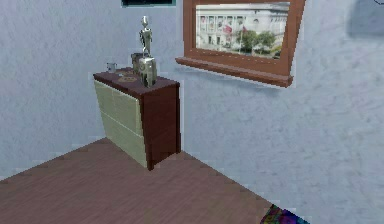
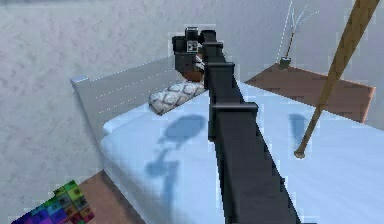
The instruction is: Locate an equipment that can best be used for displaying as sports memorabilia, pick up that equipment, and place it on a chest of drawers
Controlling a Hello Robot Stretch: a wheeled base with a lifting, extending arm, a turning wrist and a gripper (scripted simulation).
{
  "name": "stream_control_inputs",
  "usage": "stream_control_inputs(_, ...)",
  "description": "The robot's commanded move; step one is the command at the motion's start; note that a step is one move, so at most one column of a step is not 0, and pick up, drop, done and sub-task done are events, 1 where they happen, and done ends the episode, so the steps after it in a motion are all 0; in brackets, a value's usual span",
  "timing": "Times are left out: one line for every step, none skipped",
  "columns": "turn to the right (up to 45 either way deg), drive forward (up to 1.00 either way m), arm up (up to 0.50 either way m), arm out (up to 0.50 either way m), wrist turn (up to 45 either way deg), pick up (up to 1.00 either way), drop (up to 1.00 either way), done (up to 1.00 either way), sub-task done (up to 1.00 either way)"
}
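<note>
A long tan wooden bat [image 2: 332, 78] slants across the arm side view's right; its thin lower end meets the pale blue bed [image 2: 150, 135] and its upper end runs off the top edge. My dark arm [image 2: 238, 150] reaches out over the bed to the gripper [image 2: 186, 62], which sits near the white headboard [image 2: 115, 85] above a patterned pillow [image 2: 178, 97]. I cannot tell whether it holds anything. In the forward view a chest of drawers [image 1: 140, 115], dark red-brown with pale fronts, stands against the wall.
A silver statue [image 1: 146, 38] and small items stand on the chest's top. A wood-framed window [image 1: 243, 35] is to its right, with bare wooden floor [image 1: 120, 190] in front. A brown surface [image 2: 315, 88] with a vase of twigs [image 2: 290, 42] lies beyond the bed. A multicoloured rug [image 2: 58, 206] lies beside the bed.
</note>
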Motion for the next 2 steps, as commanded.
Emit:
stream_control_inputs(0.0, 0.00, 0.00, 0.00, -45.0, 0.00, 0.00, 0.00, 0.00)
stream_control_inputs(0.0, 0.00, 0.00, 0.00, -45.0, 0.00, 0.00, 0.00, 0.00)
